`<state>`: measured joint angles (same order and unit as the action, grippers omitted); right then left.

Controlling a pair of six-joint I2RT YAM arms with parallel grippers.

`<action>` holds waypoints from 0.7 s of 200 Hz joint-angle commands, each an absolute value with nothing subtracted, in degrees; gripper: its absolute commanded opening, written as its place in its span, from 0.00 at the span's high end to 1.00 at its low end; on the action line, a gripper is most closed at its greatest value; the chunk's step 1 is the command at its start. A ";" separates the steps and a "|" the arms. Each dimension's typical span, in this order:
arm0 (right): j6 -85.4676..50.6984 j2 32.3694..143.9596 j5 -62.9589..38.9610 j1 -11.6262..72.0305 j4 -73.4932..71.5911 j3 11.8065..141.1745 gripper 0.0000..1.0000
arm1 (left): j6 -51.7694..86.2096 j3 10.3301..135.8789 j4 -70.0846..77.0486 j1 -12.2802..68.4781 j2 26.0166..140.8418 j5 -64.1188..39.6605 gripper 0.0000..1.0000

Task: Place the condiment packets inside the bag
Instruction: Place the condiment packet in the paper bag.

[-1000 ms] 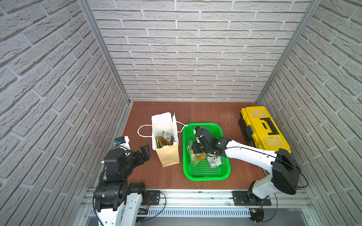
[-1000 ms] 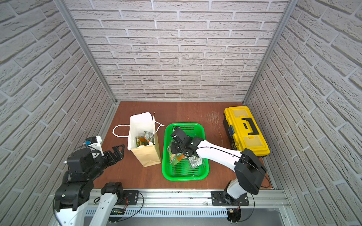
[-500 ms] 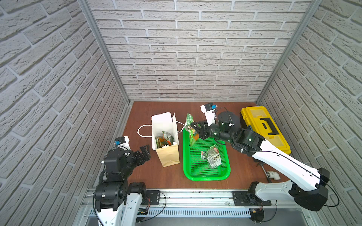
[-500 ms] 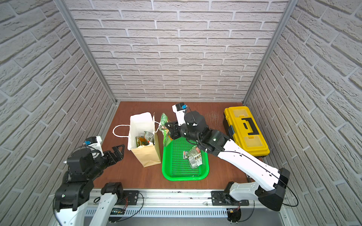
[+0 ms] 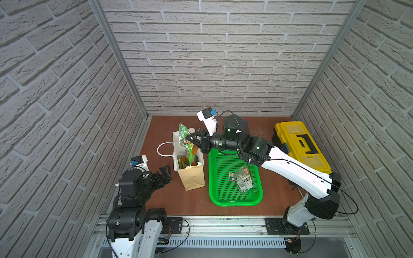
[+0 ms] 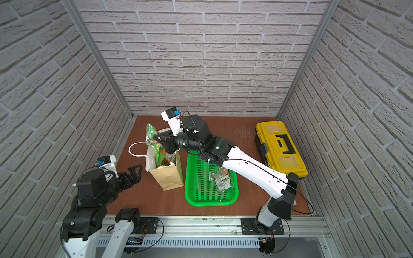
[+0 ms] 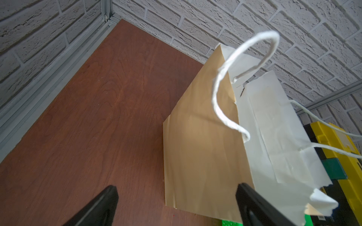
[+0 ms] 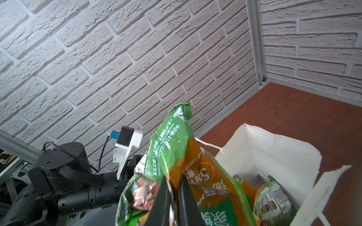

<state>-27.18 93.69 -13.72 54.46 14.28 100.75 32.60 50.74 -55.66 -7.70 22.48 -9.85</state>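
Green and orange-brown plastic: one crinkly packet [image 5: 186, 143] is pinched in the right gripper [image 5: 188, 139] above the open mouth of the paper bag [image 5: 193, 176], left of centre in both top views. Its long axis runs up and down the frame there. The upper end points toward the back wall and the lower end dips into the bag's white inside.

The right wrist view gives what the top views can't: two dark fingers [image 8: 162, 197] clamped close together on the packet's rumpled middle, and other packets [image 8: 272, 199] already lying down in the bag. The left wrist view gets the bag's tan outer wall [image 7: 195, 146] and a white cord handle [image 7: 225, 78]. It also shows the left gripper [image 7: 176, 187] spread wide and holding nothing, just beside the bag over the brown table [image 7: 98, 117].

The top views show the green basket [image 5: 234, 202], with a few packets [image 5: 242, 179] lying in it, and the yellow toolbox [image 5: 299, 145] at the right.
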 commanded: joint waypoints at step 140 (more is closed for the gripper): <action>-22.35 94.80 -9.81 53.52 18.38 99.32 0.25 | 32.33 50.25 -53.47 -7.38 22.06 -9.71 0.02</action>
<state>-23.57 101.78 -11.38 53.52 17.96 100.90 32.60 50.74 -55.66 -7.64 22.33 -9.85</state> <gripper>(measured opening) 0.738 0.983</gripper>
